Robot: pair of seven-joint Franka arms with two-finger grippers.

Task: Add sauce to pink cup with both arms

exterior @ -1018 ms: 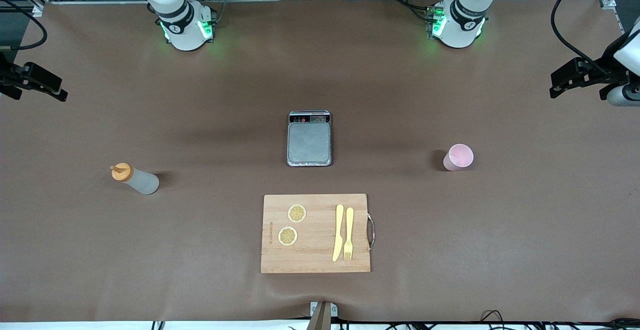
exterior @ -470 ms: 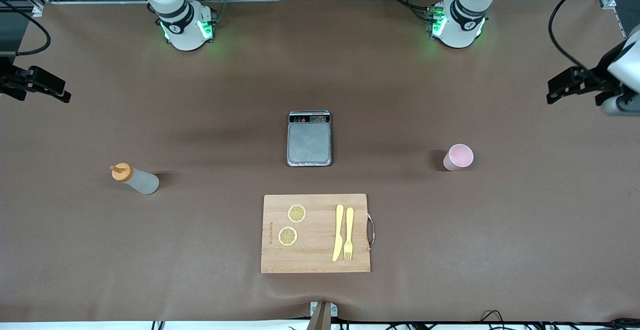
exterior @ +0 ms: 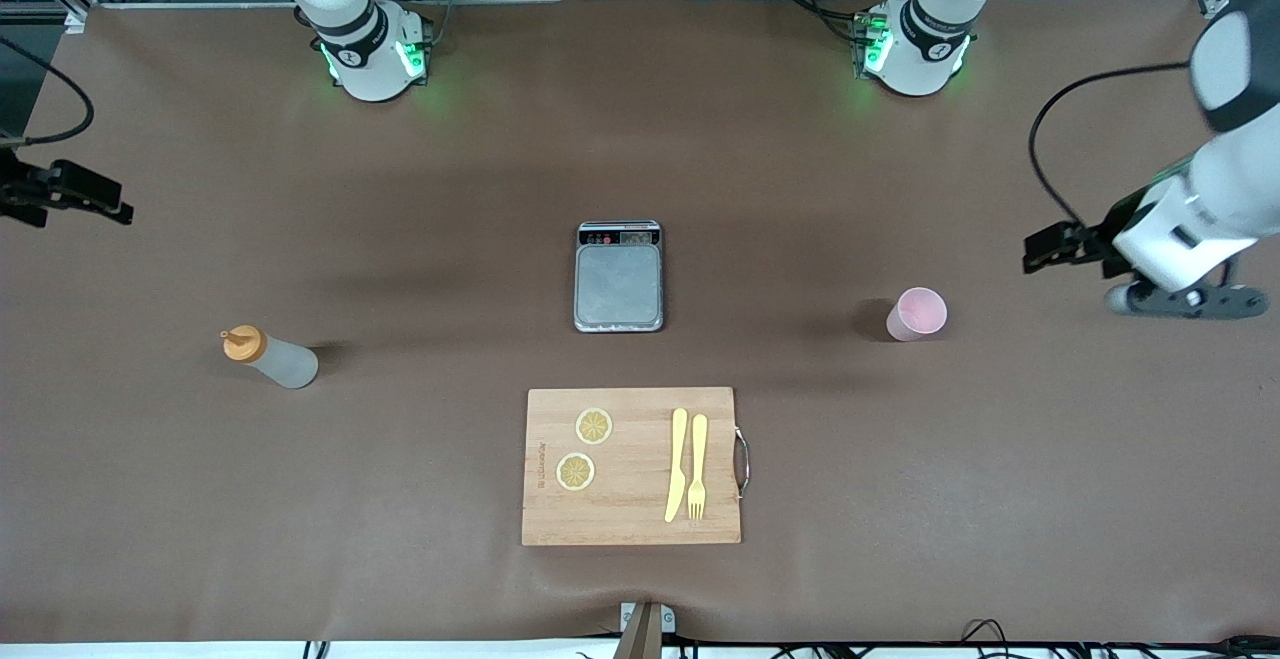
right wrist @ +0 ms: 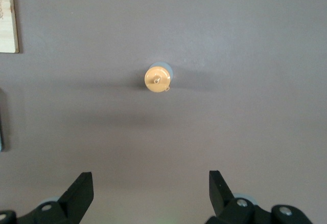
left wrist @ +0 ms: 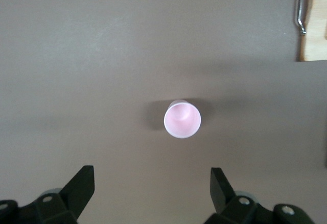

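The sauce bottle (exterior: 270, 357), frosted white with an orange cap, stands upright toward the right arm's end of the table. The pink cup (exterior: 916, 314) stands upright toward the left arm's end. My left gripper (exterior: 1042, 249) is in the air beside the cup, nearer the table's end. In the left wrist view it (left wrist: 152, 183) is open and empty, with the cup (left wrist: 182, 119) below and ahead of it. My right gripper (exterior: 112, 207) is in the air at the table's other end. In the right wrist view it (right wrist: 150, 183) is open and empty, with the bottle's cap (right wrist: 157, 79) ahead.
A grey kitchen scale (exterior: 619, 279) sits mid-table. Nearer the camera lies a wooden cutting board (exterior: 630, 514) with two lemon slices (exterior: 585, 449), a yellow knife (exterior: 677, 464) and fork (exterior: 697, 466). The board's metal handle (left wrist: 301, 6) shows in the left wrist view.
My left arm has swung in over the table toward the pink cup. My right gripper has shifted slightly. The bottle and cup have not moved.
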